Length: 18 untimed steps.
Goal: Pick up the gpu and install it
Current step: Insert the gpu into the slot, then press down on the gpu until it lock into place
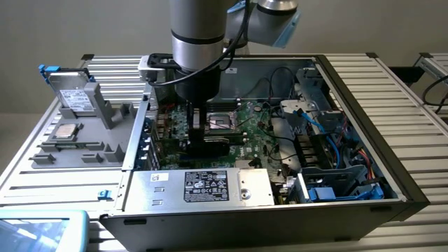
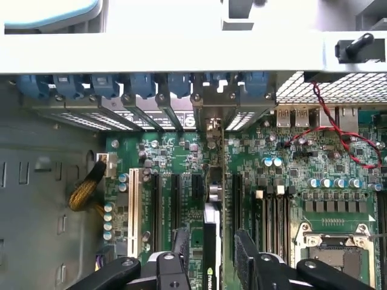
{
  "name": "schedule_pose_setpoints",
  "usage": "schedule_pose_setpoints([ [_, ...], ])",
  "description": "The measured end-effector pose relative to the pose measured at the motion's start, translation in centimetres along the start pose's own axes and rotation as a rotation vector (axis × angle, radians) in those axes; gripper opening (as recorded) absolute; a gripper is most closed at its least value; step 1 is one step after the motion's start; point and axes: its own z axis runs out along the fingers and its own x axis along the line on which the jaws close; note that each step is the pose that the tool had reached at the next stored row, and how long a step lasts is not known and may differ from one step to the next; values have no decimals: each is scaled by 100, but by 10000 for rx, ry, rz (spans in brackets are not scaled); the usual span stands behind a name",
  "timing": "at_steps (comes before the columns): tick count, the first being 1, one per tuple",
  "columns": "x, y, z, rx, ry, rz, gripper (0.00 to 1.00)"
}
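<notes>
I am reaching down into the open computer case point(image 1: 364, 173) with my arm, and my claw point(image 2: 213, 251) is hanging low over the green motherboard point(image 2: 181, 157), close to the row of expansion slots. In the wrist view the gpu point(image 2: 211, 241) is standing on edge in one of those slots, running between my two fingers point(image 2: 245, 257). My claw is spread apart: there is a visible gap on each side between the ribbed pads and the card, so I am not clamping it. The card's silver end bracket point(image 2: 211, 115) is sitting up against the rear wall of the case, in line with the blue slot clips point(image 2: 142, 84) and the neighbouring blank covers.

In the exterior view my claw point(image 1: 203, 142) is sitting over the middle of the board, just beside the processor socket point(image 1: 222, 122), and my own arm is hiding most of the card from that side. The grey power supply point(image 1: 210, 186) with its black label is lying along the near edge of the case. On the exterior view's left, a grey holder point(image 1: 84, 139) on the slatted metal surface point(image 1: 42, 184) is carrying a silver drive point(image 1: 70, 94) with blue clips, standing upright, and a small square chip point(image 1: 64, 131) lying flat. Blue cables point(image 1: 336, 152) are running through the drive bay on the exterior view's right.
</notes>
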Motion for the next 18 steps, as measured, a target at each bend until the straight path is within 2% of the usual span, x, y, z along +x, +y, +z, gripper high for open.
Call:
schedule_pose_setpoints([
  [15,0,2,0,12,0,0,45],
  [17,0,2,0,12,0,0,43],
  [18,0,2,0,12,0,0,36],
])
